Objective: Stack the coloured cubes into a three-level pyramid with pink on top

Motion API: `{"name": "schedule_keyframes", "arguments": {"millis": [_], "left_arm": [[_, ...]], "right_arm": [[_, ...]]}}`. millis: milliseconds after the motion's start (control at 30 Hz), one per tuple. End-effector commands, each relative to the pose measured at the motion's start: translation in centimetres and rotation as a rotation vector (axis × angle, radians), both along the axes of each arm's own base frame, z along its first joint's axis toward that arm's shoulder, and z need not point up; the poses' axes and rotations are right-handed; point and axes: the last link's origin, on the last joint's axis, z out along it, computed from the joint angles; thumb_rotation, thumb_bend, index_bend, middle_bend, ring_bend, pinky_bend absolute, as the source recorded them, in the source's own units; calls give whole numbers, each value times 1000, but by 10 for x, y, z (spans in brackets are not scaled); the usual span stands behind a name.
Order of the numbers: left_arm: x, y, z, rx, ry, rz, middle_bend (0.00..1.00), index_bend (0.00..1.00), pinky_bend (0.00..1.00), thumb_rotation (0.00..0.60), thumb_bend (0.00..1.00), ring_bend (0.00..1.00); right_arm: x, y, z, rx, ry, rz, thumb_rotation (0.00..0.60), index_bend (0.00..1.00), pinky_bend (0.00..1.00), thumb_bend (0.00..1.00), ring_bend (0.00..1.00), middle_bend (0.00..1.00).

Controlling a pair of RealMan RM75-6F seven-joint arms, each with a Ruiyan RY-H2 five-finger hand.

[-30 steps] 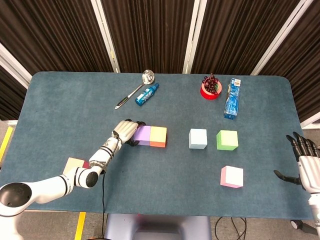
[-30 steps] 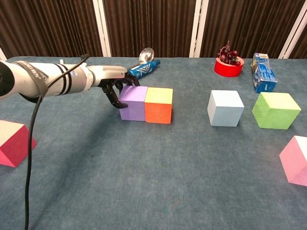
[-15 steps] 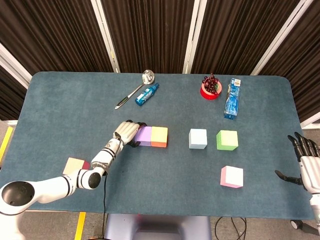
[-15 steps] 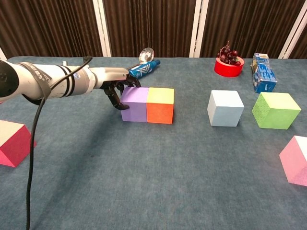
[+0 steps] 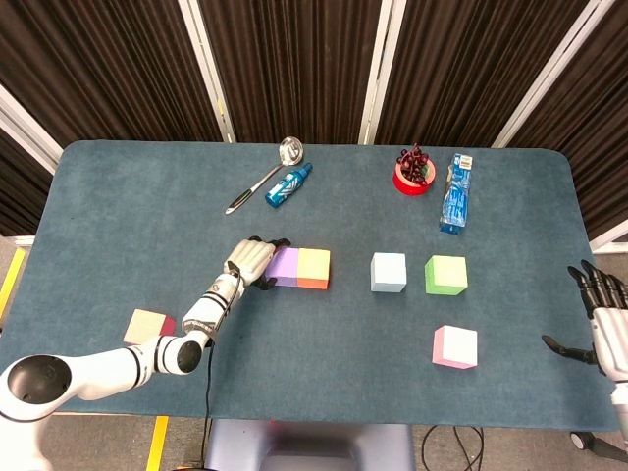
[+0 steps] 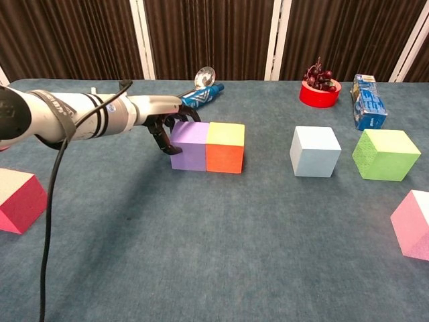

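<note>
We see open cloth between the orange cube (image 5: pixel 312 268) and blue cube (image 5: pixel 389 272); the green cube (image 5: pixel 445 275) crowds the blue one's far side

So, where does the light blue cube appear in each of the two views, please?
Head view: the light blue cube sits right of centre, between the orange cube with a yellow top and the green cube.
Chest view: the same light blue cube lies right of centre, in the middle distance, again left of the green cube.
Shared landmark: the red bowl of dark grapes, behind it in both.
</note>
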Motion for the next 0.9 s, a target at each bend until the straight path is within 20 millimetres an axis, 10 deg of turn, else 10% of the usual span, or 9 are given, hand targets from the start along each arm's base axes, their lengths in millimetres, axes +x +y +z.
{"name": "schedule_keyframes", "arguments": {"millis": [33, 900], "left_arm": [[1, -1, -1, -1, 0, 1, 223, 142, 168, 600, 385, 300], [-10, -11, 23, 46, 54, 7, 48, 0, 146, 600, 378, 71]], "right_arm": [[-1, 1, 1, -2, -1, -1, 600, 0, 0, 242, 0, 0], [3, -2, 3, 33, -4, 25, 600, 0, 0, 242, 0, 0]]}}
